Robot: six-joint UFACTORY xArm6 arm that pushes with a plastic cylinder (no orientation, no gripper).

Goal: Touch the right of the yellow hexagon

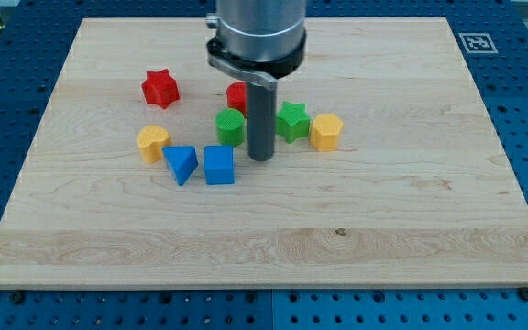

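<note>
Blue cube (218,165) nearest; my tip (261,158) left of yellow hexagon (325,132), apart; no jaws

My tip (261,158) between green cylinder (230,126), green star (292,121); yellow hexagon (325,132) right.

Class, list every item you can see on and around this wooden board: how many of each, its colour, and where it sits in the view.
star block: 1, red, upper left
cylinder: 1, red, partly hidden behind the rod
cylinder: 1, green, left of the rod
star block: 1, green, right of the rod
hexagon: 1, yellow, right of the green star
block, shape unclear: 1, yellow, left
triangle block: 1, blue, lower left
cube: 1, blue, beside the triangle
board: 1, wooden, centre
my tip: 1, dark, between green cylinder and green star
</note>
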